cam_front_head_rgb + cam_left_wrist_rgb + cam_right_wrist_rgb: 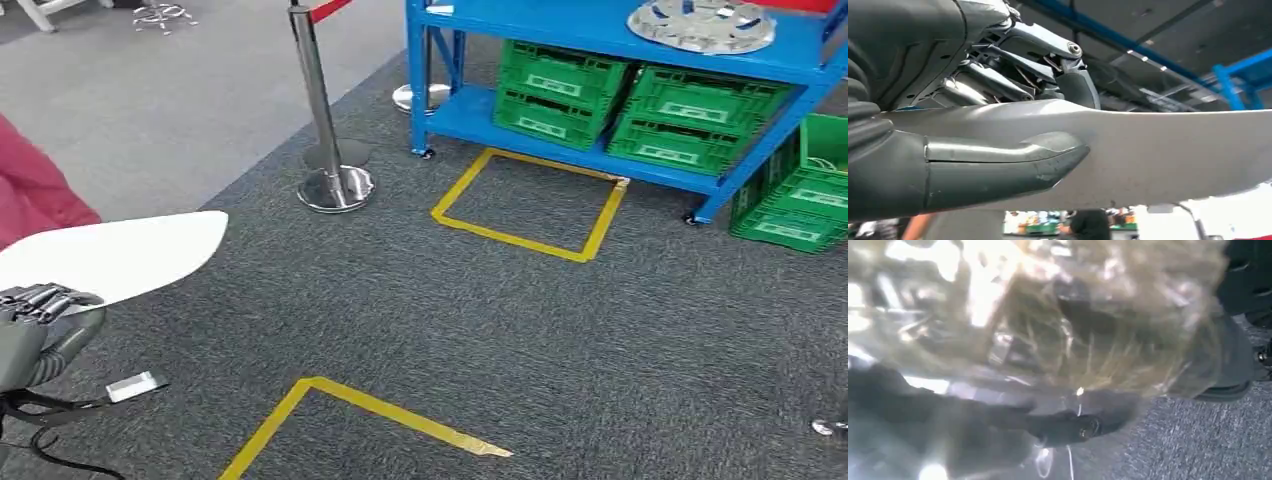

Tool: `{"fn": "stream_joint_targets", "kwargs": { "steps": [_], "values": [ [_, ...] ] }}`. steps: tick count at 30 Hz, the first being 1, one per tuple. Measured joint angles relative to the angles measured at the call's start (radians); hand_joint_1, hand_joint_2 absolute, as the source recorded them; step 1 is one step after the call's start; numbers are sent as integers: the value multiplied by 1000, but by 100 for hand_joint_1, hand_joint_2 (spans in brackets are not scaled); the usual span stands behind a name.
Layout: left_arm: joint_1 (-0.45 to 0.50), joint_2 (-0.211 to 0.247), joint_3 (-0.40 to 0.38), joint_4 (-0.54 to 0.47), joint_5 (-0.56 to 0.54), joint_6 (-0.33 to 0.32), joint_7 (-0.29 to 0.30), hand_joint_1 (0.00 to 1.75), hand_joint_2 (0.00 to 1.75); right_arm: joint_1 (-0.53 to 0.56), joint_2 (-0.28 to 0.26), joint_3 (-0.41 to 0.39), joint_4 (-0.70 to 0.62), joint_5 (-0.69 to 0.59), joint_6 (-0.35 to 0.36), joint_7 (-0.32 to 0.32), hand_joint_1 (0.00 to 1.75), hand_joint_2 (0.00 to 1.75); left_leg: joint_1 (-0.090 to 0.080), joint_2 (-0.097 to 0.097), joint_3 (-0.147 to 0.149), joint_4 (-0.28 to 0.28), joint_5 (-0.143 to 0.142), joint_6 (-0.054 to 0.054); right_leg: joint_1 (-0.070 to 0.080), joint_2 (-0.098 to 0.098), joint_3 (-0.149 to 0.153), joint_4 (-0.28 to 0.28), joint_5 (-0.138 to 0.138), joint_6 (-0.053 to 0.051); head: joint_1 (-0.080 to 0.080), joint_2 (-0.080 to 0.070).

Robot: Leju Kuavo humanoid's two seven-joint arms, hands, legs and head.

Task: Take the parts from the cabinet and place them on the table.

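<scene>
Grey carpet (620, 330), stanchion (325, 120), blue cabinet (600, 35)

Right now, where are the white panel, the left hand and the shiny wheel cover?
white panel (130, 252): head view, its flat middle.
left hand (40, 305): head view, its fingers.
wheel cover (700, 25): head view, its silver face.
</scene>
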Motion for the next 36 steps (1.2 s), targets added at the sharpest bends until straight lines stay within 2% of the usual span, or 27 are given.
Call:
{"fn": "stream_joint_targets", "kwargs": {
  "steps": [1, 2, 3, 4, 6, 7, 8, 10, 11, 12, 14, 16, 17, 18, 19, 21, 22, 24, 25, 26, 27, 28, 31, 32, 33, 34, 36],
  "values": [
    [0, 0, 0, 0, 0, 0, 0, 175, 175, -1, 0, 0, 0, 0, 1, 0, 0, 0, 1, -14, 2, -6, 5, 7, 0, -12, 4, -1, -4, 8, -2, 0],
    [0, 0, 0, 0, 0, 0, 0, 175, 175, -3, 0, 0, 0, 0, 2, 0, 0, 0, 8, -23, 4, -10, 10, 14, -5, 33, -6, 11, -18, 17, 1, 0],
    [-6, 0, -1, 0, 2, 0, 0, 175, 175, -1, 0, 0, 0, 0, 3, 2, 0, 0, 7, -36, 2, -10, 11, 17, -7, 91, -28, 60, -52, 18, 2, 0],
    [-10, -3, -3, 1, 2, 0, 1, 175, 175, 2, -1, 0, 0, 0, 3, -1, 0, 0, 7, -47, -1, -10, 12, 22, -7, 117, -66, 137, -92, 18, 3, 0],
    [-11, -6, -7, 2, 3, 0, 1, 175, 175, 5, -1, 2, 0, 0, 4, -2, 0, 0, 3, -72, -4, -10, 14, 27, -5, 136, -142, 281, -141, 15, 3, 0],
    [-11, -7, -7, 3, 3, 0, 1, 175, 175, 6, -1, 2, 0, 0, 6, -2, 0, 0, 0, -86, -5, -10, 15, 28, -5, 140, -161, 307, -135, 13, 3, 0],
    [-11, -8, -8, 5, 7, 0, 2, 175, 175, 7, -1, 3, 0, 0, 6, -2, 0, 0, -2, -100, -4, -10, 15, 29, -4, 143, -157, 287, -108, 8, 3, 0],
    [-11, -9, -10, 5, 18, 0, 8, 175, 175, 6, -1, 3, 0, 0, 9, 2, 0, 0, -6, -129, -2, -9, 16, 29, 0, 160, -93, 137, -8, -7, 3, 0],
    [-12, -9, -10, 5, 23, 0, 11, 175, 175, 6, -1, 3, 0, 0, 9, 2, 0, 0, -6, -140, -1, -9, 16, 29, 2, 189, -58, 60, 30, -16, 3, 0],
    [-12, -11, -13, 6, 29, 0, 12, 175, 175, 5, -4, 3, 0, 0, 9, 2, 0, 0, -8, -149, -3, -7, 17, 26, 0, 236, -45, 28, 21, -28, 0, 0],
    [-17, -13, -16, 6, 33, 0, 15, 175, 175, 4, -5, 3, 0, 0, 10, -3, 0, 0, 0, -172, -16, -3, 22, 15, 3, 220, -30, 9, 19, -21, 2, 0],
    [-13, -12, -18, 6, 33, 0, 15, 175, 175, 3, -5, 3, 0, 0, 11, -3, 0, 0, 1, -201, -23, -5, 29, 1, 3, 195, -25, 0, 26, -28, 2, 0],
    [-10, -10, -18, 6, 33, 0, 15, 175, 175, 2, -5, 3, 0, 0, 12, -3, 0, 0, 3, -173, -25, 7, 20, 3, -3, 179, -19, -13, 34, -31, 2, 0],
    [-13, -7, -17, 6, 35, 0, 16, 175, 175, 5, -5, 3, 0, 0, 14, 0, 0, 0, -1, -116, -38, 36, -5, -5, -3, 168, -13, -18, 34, -34, -1, 0],
    [-18, -6, -17, 6, 40, 0, 19, 175, 175, 5, -5, 3, 0, 0, 17, 0, 0, 0, 2, -85, -69, 99, -46, -16, -3, 152, -11, -19, 33, -38, -1, 0],
    [-16, -8, -19, 7, 44, 0, 22, 175, 175, 6, -5, 3, 0, 0, 18, 0, 0, 0, 13, -67, -139, 242, -109, -30, -3, 126, -11, -18, 29, -38, -2, 0],
    [-16, -9, -23, 7, 48, 0, 22, 175, 175, 7, -5, 3, 0, 0, 19, 0, 0, 0, 18, -65, -158, 279, -115, -35, -3, 113, -11, -18, 27, -37, -2, 0],
    [-16, -9, -29, 8, 56, 0, 23, 175, 175, 7, -5, 3, 0, 0, 19, 0, 0, 0, 28, -59, -127, 220, -57, -45, -6, 85, -6, -17, 21, -29, -2, 0],
    [-16, -8, -30, 8, 66, 0, 23, 175, 175, 6, -5, 3, 0, 0, 19, 0, 0, 0, 31, -49, -82, 137, -11, -48, -7, 73, -1, -15, 16, -25, -2, 0],
    [-16, -8, -32, 8, 74, 0, 23, 175, 175, 6, -5, 3, 0, 0, 19, 0, 0, 0, 33, -23, -33, 52, 27, -50, -9, 63, 5, -13, 10, -19, -2, 0],
    [-18, -9, -33, 8, 81, -1, 23, 175, 175, 7, -8, 3, 0, 0, 17, 0, 0, 0, 24, 14, -10, 14, 10, -52, -5, 54, 3, -13, 5, -12, -4, 0],
    [-20, -8, -34, 8, 86, -1, 23, 175, 175, 6, -8, 3, -3, 0, 16, 0, 0, 0, 22, 2, -9, 1, 11, -29, 0, 44, -3, -6, -6, -3, -5, 0],
    [-16, -9, -37, 8, 104, -2, 23, 175, 175, 2, -8, 3, -3, 0, 13, 0, 0, 0, 14, -30, -14, 4, 7, -3, -2, 12, 24, -16, -9, 12, -3, 0],
    [-16, -8, -37, 7, 105, -2, 22, 175, 175, 1, -8, 3, -3, 0, 13, 0, 0, 0, 18, -40, -9, -3, 13, 7, -7, 23, 17, -11, -19, 22, -3, 0],
    [-18, -9, -37, 7, 107, -2, 21, 175, 175, 2, -8, 3, -4, 0, 12, 1, 0, 0, 18, -48, -8, -3, 13, 12, -9, 74, 7, 16, -40, 23, 0, 0],
    [-21, -10, -38, 7, 111, -3, 20, 175, 175, 4, -8, 3, -5, 0, 11, 1, 0, 0, 17, -56, -9, -2, 12, 17, -10, 112, -26, 85, -78, 22, 0, 0],
    [-20, -14, -41, 7, 116, -3, 20, 175, 175, 5, -8, 3, -5, 0, 11, 0, 0, 0, 12, -76, -10, -2, 10, 24, -8, 139, -124, 268, -148, 19, 1, 0]
  ]
}}
